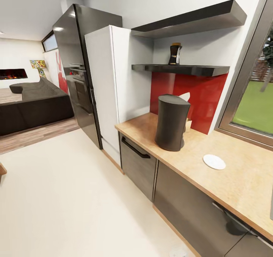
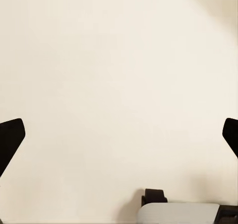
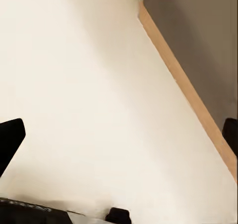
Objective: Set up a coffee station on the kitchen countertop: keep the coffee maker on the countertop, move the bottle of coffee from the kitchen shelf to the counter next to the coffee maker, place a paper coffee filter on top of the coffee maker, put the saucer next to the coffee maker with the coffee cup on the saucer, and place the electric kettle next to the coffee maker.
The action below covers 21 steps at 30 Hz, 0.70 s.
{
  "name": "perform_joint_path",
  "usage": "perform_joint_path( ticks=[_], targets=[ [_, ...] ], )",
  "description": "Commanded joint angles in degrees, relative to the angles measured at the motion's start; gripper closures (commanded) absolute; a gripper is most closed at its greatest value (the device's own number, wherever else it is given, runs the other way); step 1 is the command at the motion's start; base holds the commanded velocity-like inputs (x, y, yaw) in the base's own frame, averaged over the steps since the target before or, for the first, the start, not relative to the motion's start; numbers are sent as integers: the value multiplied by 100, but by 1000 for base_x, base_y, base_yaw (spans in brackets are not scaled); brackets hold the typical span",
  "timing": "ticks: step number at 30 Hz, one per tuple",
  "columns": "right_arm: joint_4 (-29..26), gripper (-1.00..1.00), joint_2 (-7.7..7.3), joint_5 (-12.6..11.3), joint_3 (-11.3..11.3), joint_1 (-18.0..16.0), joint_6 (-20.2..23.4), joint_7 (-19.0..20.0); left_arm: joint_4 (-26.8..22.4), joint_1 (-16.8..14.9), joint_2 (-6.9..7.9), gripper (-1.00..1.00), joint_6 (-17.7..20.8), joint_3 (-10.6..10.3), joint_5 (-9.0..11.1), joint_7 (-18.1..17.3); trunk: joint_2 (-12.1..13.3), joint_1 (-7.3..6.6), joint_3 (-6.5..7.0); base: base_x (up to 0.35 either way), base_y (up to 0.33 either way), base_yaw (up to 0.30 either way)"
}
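step: nearing counter | maker at 12, bottle on shelf above, saucer at 1 | left hand, right hand wide, empty | next: likely reach bottle

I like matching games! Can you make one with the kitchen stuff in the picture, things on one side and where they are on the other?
Things:
1. bottle of coffee
2. coffee maker
3. saucer
4. fridge

Places:
A. flat on the countertop, near the window
B. on the lower shelf
C. standing on the floor beside the white cabinet
D. upright on the countertop, before the red wall

Pairs: 1-B, 2-D, 3-A, 4-C
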Motion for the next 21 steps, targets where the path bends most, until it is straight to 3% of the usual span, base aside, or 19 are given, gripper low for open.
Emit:
perform_joint_path(
  ticks=[1, 3, 4, 5, 10, 14, 21],
  targets=[
    [-3, -100, 3, 33, -44, -6, 447, -20, 19, -3, -1, -100, -19, 18, -12, -6, -12, 3, -12, 0, 0, 0],
    [-21, -100, 3, -160, -49, -6, 1157, -18, 43, 1, -1, -100, -18, 19, -24, -4, -12, 3, -12, 0, 0, 0],
    [-26, -100, -35, -398, -41, -6, 1373, -13, 60, 3, -1, -100, -16, 28, -24, -2, -12, 3, -12, 0, 0, 0],
    [-22, -100, -47, -482, -23, -6, 1419, -5, 78, 3, -1, -100, -17, 30, -22, -1, -12, 3, -12, 0, 0, 0],
    [4, -100, -92, -585, 27, -6, 1298, 25, 153, 3, -5, -100, -13, 34, -11, 4, -12, 3, -12, 0, 0, 0],
    [7, -100, -267, -647, 10, -6, 984, 4, 212, 4, 3, -100, -22, 35, 10, 0, -12, 3, -12, 0, 0, 0],
    [0, -100, -273, -686, -19, -6, 920, -9, 241, 4, -1, -100, -26, 43, 39, -9, -12, 3, -12, 0, 25, -57]
  ],
)
